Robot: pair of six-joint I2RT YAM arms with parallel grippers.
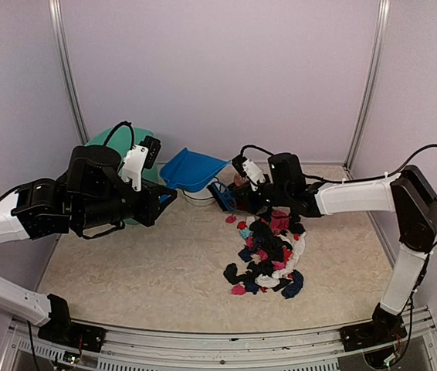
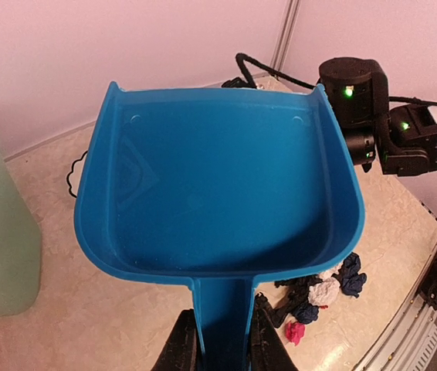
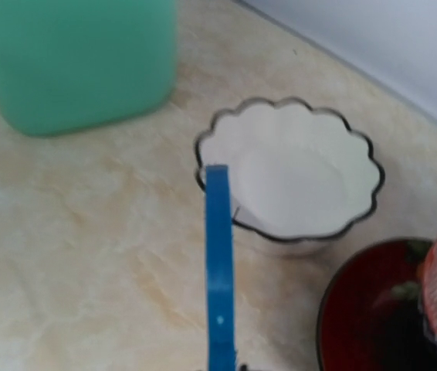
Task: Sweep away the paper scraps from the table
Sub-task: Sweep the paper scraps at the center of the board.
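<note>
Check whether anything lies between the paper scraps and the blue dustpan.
Only the right gripper with its blue brush sits between the paper scraps and the dustpan, held by the left gripper.

The paper scraps (image 1: pixel 269 255) lie gathered in one loose heap on the table (image 1: pixel 141 263), right of the middle and nearer the right edge than the left. They are crumpled wads, mostly black, mixed with pink, red, white and dark blue bits. A few pink pieces sit loose at the heap's far and near ends. The beige marbled top lies flat
</note>
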